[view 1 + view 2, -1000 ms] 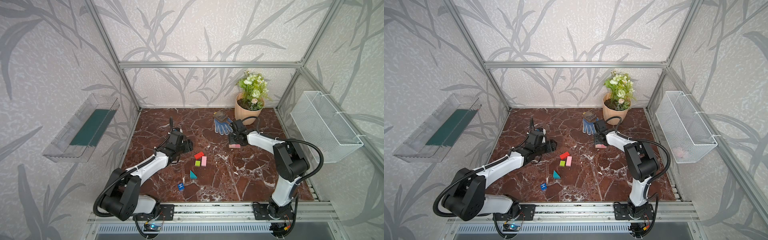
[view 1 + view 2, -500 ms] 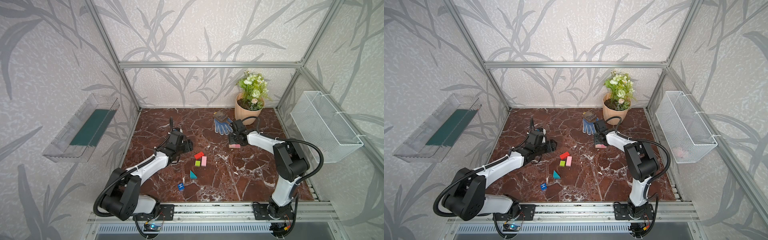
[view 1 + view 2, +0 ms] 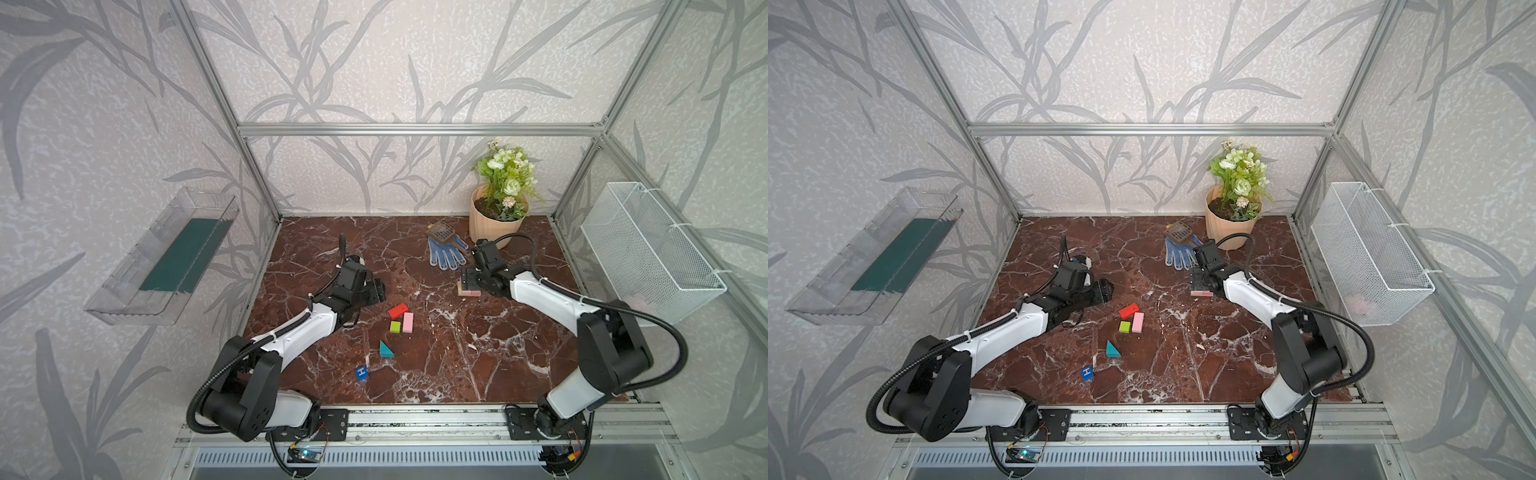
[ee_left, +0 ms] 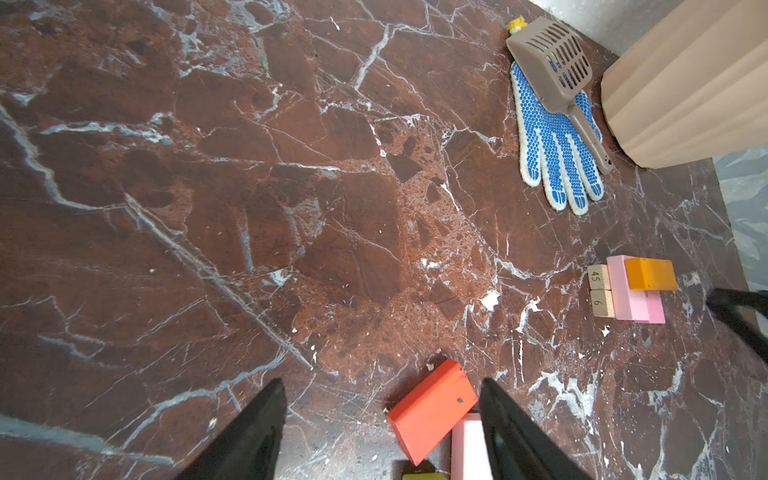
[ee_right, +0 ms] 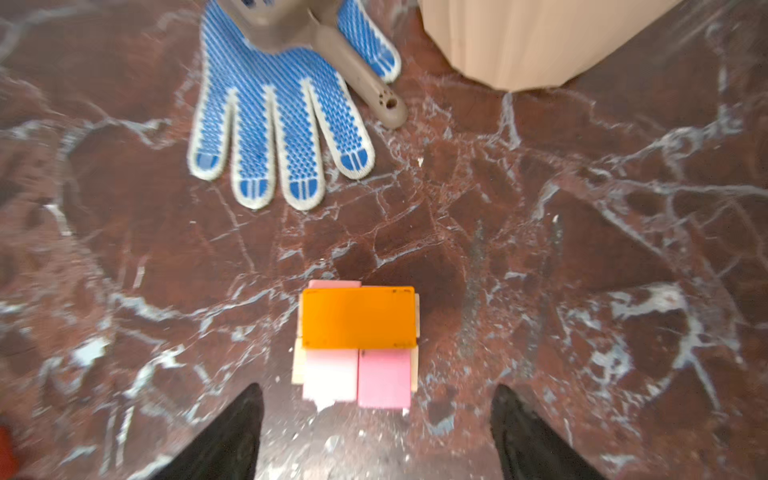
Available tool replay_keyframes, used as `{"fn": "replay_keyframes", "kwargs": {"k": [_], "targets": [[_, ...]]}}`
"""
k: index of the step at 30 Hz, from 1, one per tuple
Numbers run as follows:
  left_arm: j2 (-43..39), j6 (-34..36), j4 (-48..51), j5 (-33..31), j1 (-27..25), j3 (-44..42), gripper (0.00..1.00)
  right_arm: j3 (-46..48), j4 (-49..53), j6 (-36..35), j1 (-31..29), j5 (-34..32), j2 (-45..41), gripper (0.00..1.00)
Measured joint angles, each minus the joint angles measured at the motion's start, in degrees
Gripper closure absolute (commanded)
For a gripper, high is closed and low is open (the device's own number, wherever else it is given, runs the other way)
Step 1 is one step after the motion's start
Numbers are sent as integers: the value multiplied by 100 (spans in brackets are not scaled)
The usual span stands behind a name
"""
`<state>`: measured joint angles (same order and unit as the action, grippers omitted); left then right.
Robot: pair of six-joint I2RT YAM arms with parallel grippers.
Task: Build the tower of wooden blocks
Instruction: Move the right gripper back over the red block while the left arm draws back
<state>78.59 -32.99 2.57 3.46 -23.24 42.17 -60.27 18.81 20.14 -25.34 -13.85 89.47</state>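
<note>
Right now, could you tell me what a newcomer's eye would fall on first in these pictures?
The half-built tower, orange block over pink ones, stands right of centre near the blue-dotted glove, below the open right tool. A red block, lime cube, teal wedge and blue H cube dot the table's middle, and a flowering peach pot fills the back right corner.

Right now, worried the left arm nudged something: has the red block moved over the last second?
No. In both top views the red block sits where it did, at the same angle, just behind the lime cube and pink block.
</note>
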Motion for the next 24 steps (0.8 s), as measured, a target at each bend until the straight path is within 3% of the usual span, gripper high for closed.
{"fn": "replay_keyframes", "kwargs": {"k": [5, 8, 11, 14, 19, 24], "targets": [[-221, -28, -17, -223, 0, -42, 27, 448, -291, 173, -544, -11, -1392, 7], [-566, -114, -50, -492, 0, -260, 24, 789, -710, 260, -911, 236, -1628, 7], [-1032, -223, -61, -874, 0, -566, 17, 638, -815, 238, -1351, 284, -1106, 7], [-1508, -361, -39, -1373, 0, -833, 1, 26, -723, 223, -1797, 323, -278, 7], [-2411, -651, -177, -2258, 2, -1405, 1, -831, -798, 227, -2361, 538, 944, 7], [-3268, -778, -597, -2728, 4, -2179, 1, -1622, -527, 210, -2747, 614, 2059, 7]]}}
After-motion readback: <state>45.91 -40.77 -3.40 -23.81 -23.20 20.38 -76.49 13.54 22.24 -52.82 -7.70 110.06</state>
